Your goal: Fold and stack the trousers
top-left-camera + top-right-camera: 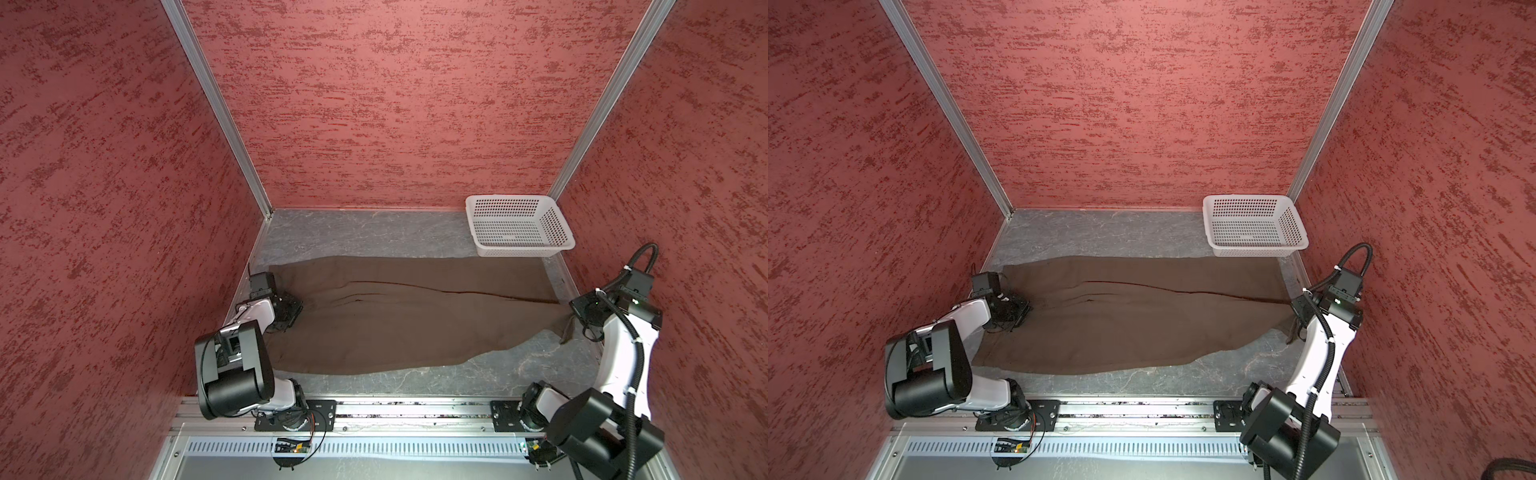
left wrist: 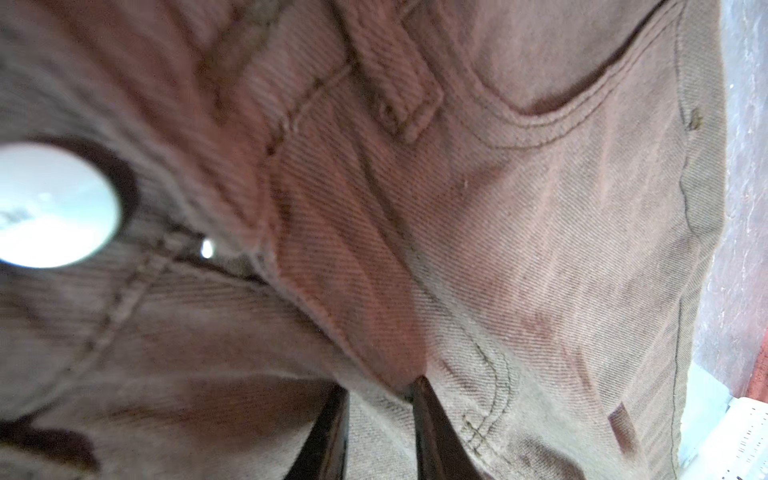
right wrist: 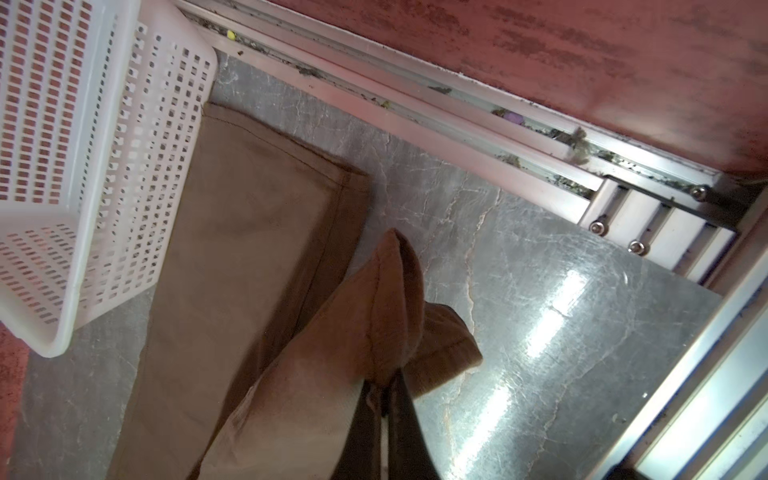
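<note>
Fingers of the left gripper: two dark fingers pinch a bump of brown cloth at the top front of the trousers.
Fingers of the right gripper: pressed tight together on the end of one trouser leg, which they hold up off the table.
Table: grey with pale crack lines, red walls on three sides.
Trousers: dark brown and soft. In both top views they lie the long way across the table. The top part is on the left under the left gripper. The leg ends are on the right.
Far leg: lies flat. Its end sits just beside the basket.
Near leg: mostly flat. Its end is lifted and bunched where the right gripper has it.
Basket: white plastic with lots of little holes, in the far right corner of the table.
Pocket: a curved opening with two rows of stitches, seen close up by the left wrist camera.
Belt loop: a short strip of the same cloth, next to the pocket.
Button: round, shiny and blurry, on the top band of the trousers.
</note>
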`<state>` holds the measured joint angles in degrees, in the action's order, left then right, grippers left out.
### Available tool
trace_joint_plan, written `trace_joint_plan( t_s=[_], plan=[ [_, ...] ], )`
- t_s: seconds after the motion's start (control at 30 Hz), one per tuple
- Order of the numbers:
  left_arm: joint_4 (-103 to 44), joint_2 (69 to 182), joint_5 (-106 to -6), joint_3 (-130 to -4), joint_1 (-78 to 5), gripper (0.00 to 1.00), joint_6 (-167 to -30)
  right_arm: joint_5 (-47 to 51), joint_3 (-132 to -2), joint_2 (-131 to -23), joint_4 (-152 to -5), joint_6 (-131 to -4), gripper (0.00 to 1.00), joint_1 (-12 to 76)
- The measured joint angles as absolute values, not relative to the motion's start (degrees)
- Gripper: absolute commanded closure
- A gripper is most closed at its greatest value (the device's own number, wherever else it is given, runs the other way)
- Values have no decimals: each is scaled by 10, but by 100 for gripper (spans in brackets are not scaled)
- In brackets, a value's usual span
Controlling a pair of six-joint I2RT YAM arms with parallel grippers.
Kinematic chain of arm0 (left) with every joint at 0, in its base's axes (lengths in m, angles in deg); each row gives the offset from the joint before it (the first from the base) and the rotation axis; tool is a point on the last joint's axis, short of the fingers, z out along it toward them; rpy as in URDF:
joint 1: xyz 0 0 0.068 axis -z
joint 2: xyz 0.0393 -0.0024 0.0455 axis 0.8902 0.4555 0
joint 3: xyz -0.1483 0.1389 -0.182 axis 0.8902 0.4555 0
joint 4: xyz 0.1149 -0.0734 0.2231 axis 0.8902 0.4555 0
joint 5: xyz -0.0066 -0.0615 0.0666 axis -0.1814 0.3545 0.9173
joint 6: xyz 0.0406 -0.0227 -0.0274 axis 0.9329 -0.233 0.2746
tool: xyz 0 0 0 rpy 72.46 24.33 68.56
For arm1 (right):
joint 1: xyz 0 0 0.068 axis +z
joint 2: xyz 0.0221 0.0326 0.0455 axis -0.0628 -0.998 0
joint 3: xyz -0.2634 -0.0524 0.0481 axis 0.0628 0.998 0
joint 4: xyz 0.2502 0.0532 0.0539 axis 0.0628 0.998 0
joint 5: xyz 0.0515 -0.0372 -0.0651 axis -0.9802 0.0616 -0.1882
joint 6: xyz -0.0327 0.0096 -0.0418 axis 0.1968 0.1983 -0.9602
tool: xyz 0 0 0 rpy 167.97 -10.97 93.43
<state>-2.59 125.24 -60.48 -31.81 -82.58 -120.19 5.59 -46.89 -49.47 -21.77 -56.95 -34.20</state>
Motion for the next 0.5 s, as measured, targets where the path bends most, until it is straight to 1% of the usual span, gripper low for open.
trace_joint_plan(
  t_s=[0.2, 0.33, 0.5],
  plan=[
    [-27, 1252, -601, -318, -828, 72, -1202, 37, -496, -478, -198, -552, 100, -346],
    [-27, 1252, -590, -318, -830, 76, -1206, 34, -534, -472, -176, -541, 100, -349],
    [-5, 1220, -538, -307, -845, 76, -1213, 61, -572, -436, -157, -540, 100, -349]
  ],
)
